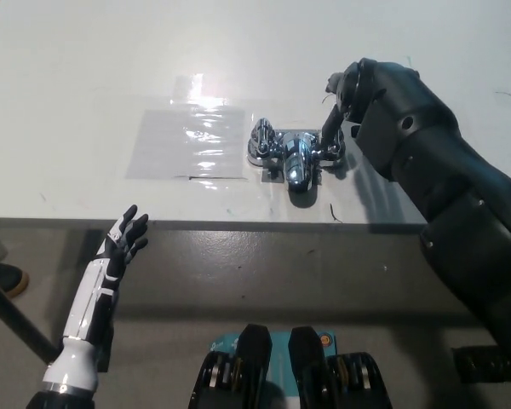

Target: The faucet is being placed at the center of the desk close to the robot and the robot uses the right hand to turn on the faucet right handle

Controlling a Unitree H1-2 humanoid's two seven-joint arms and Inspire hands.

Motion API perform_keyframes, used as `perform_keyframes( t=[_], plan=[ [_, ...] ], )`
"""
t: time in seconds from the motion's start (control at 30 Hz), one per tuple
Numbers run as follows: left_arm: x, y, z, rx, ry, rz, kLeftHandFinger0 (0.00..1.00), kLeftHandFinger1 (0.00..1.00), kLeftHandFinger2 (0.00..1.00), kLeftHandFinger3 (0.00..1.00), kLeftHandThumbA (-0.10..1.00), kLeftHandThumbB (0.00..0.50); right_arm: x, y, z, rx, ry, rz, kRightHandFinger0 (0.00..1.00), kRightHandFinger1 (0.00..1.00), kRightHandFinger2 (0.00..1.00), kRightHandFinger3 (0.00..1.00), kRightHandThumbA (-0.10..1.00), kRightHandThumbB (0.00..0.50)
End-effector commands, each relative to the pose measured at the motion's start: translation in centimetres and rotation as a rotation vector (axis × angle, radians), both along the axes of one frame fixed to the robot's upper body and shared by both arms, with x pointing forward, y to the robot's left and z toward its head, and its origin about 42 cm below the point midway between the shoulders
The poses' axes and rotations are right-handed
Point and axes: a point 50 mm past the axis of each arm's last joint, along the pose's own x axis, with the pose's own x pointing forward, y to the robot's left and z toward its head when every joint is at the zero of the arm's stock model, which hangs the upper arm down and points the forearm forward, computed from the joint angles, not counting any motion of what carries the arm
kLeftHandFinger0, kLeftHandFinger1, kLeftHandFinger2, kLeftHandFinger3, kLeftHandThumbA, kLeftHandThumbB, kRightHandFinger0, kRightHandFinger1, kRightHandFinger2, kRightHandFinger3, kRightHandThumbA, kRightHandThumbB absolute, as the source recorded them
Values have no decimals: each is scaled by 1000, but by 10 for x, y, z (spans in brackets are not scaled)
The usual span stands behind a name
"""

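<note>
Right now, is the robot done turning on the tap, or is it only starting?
Done: the faucet sits on the desk near the robot. In hand: the right hand is down at the right handle and seems to touch it. Left: the turn itself; no water shows. The left hand rests open in front of the desk edge.

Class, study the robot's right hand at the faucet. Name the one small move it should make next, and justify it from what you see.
Probably begin rotating the right handle. The black right hand reaches down onto that handle of the faucet, seemingly in contact, so turning looks like what remains. The white left hand rests open in front of the desk.
</note>
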Motion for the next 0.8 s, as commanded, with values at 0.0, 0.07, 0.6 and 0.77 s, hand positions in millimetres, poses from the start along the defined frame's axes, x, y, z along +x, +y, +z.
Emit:
perform_keyframes(
  t=[0.0, 0.07, 0.6, 0.77],
  plan=[
    [3, 3, 15, 12, -56, -7, 1000, 1000, 1000, 1000, 1000, 302, 8, -7, 46, -94, -32, 26, 1000, 1000, 1000, 1000, 833, 347],
    [3, 2, 15, 8, -52, -5, 1000, 1000, 1000, 1000, 1000, 303, 8, -8, 47, -114, -27, 42, 1000, 1000, 1000, 1000, 812, 333],
    [6, 3, 16, 15, -61, -3, 1000, 1000, 1000, 1000, 1000, 302, 12, -29, 65, -140, -8, 49, 1000, 1000, 1000, 1000, 806, 274],
    [7, 4, 17, 20, -67, -4, 1000, 1000, 1000, 1000, 1000, 295, 13, -31, 67, -167, -7, 60, 1000, 1000, 1000, 1000, 808, 268]
  ],
)
